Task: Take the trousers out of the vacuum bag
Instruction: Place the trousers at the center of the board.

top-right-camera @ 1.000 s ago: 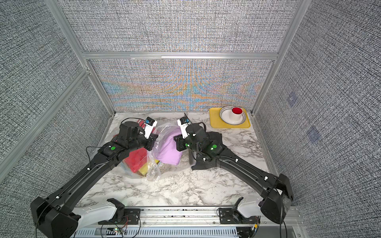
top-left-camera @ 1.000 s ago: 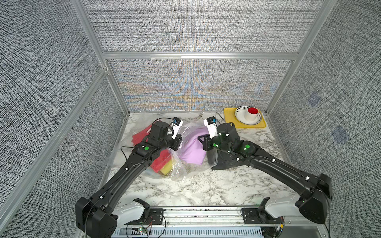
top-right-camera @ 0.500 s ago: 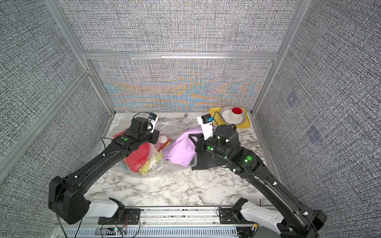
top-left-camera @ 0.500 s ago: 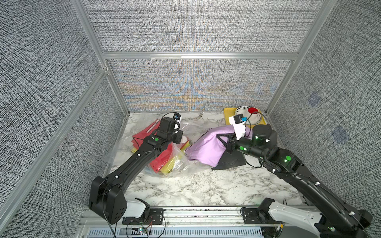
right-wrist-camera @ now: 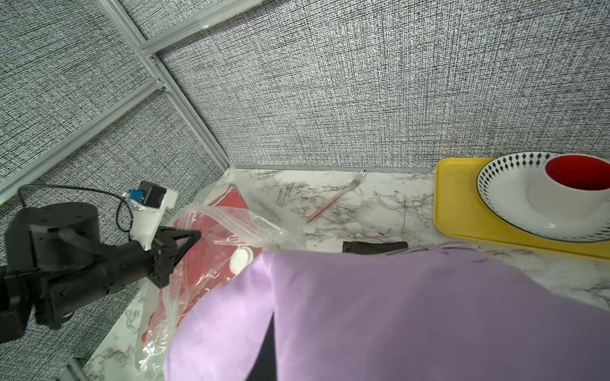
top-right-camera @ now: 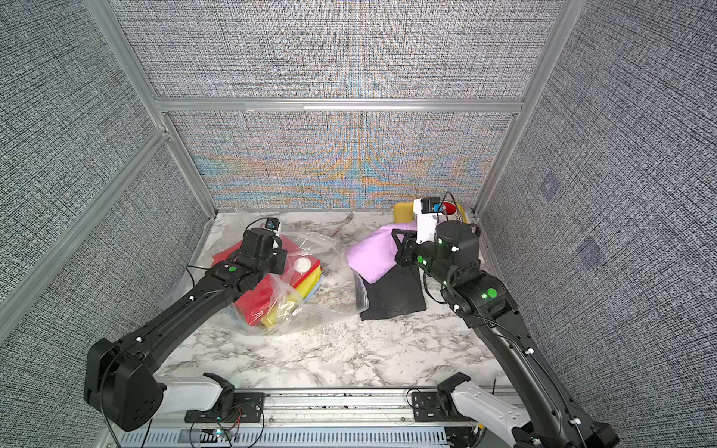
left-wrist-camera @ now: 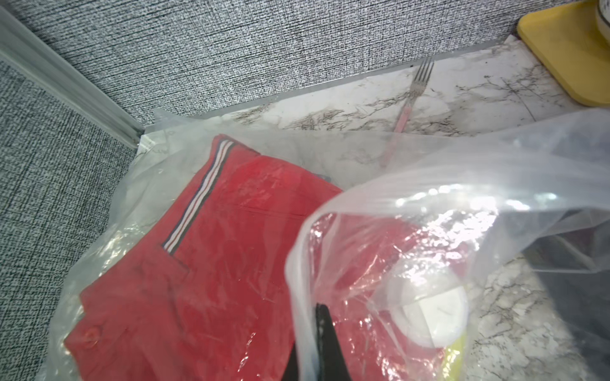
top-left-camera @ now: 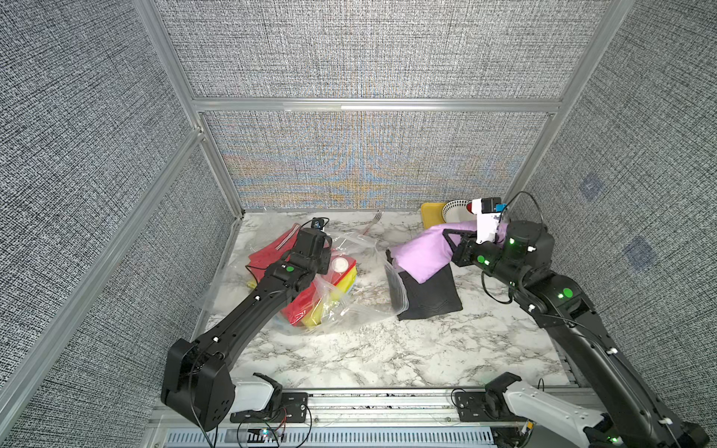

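You can't see the right gripper (top-left-camera: 450,242) tips; the lilac trousers (top-left-camera: 419,258) wrap over them. The left arm (top-left-camera: 271,294) hides much of the red trousers (top-left-camera: 267,251) inside the vacuum bag (top-left-camera: 351,248). The right wrist view's edge crops the plate (right-wrist-camera: 515,206) and tray (right-wrist-camera: 458,204).

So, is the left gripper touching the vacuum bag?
Touching. The right wrist view shows the left gripper shut on a fold of the vacuum bag, with the clear plastic drawn up to its tips.

Marble-patterned white tabletop (top-left-camera: 388,349). Lying on it: a crinkled clear vacuum bag (top-left-camera: 361,248) on the left, folded dark grey trousers (top-left-camera: 430,294) on the right, a pink-handled fork (top-left-camera: 372,223) near the back wall, and a yellow tray (top-left-camera: 430,217) in the far right corner.
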Robot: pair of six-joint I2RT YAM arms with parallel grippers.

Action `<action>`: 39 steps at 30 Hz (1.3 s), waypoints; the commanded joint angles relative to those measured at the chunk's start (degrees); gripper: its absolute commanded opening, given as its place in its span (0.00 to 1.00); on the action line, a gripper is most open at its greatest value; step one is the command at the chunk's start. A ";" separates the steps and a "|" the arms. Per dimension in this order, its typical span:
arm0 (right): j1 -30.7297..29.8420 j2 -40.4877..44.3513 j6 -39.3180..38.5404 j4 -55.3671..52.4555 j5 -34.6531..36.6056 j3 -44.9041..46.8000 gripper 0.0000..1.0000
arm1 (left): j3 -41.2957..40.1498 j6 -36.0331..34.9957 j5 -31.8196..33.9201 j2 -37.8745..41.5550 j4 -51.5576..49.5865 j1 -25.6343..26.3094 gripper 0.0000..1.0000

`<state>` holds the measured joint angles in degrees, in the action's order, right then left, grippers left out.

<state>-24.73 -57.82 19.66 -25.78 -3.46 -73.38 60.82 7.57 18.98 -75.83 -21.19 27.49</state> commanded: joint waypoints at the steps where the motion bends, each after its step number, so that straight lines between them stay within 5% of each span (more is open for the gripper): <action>1: 2.54 -0.52 1.05 7.58 -1.60 0.42 0.00 | -1.35 1.98 2.89 1.69 -1.13 -1.31 0.00; 17: 9.51 -9.32 2.57 24.68 -7.87 9.98 0.00 | -2.09 3.41 4.27 10.72 -4.41 -4.72 0.00; 32: 12.23 -24.54 3.56 34.39 -16.35 3.69 0.00 | -1.58 2.00 4.59 13.45 -6.48 -5.16 0.00; 39: 15.26 -30.76 8.14 49.59 -24.47 10.53 0.00 | 0.06 1.50 3.70 11.82 -6.23 -5.55 0.00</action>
<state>-10.28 -87.05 25.19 11.68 -22.61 -64.18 59.96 9.85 22.28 -63.42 -27.55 22.15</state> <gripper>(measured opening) 0.099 0.049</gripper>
